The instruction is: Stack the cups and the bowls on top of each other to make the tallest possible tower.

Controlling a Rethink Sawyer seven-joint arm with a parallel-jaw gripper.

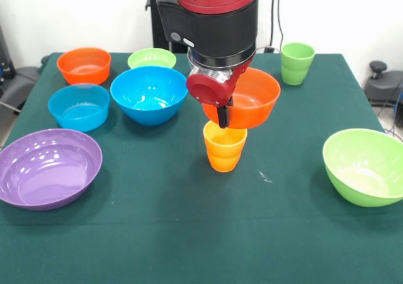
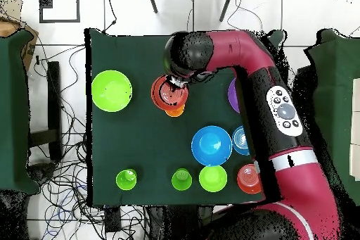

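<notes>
My gripper (image 1: pixel 222 119) is shut on the near rim of an orange bowl (image 1: pixel 255 98) and holds it upright just above and slightly in front of an orange cup (image 1: pixel 224 148) at the table's middle. I cannot tell whether the bowl touches the cup. In the overhead view the orange bowl (image 2: pixel 170 93) covers most of the orange cup (image 2: pixel 176 112). A green cup (image 1: pixel 296 62) stands at the far right. A second green cup (image 2: pixel 181 179) shows only in the overhead view. No tower stands.
A big blue bowl (image 1: pixel 150 94), a light blue bowl (image 1: pixel 79 106), a small orange bowl (image 1: pixel 84 65) and a small lime bowl (image 1: pixel 152 58) crowd the far left. A purple bowl (image 1: pixel 47 167) sits near left, a large lime green bowl (image 1: pixel 365 165) near right.
</notes>
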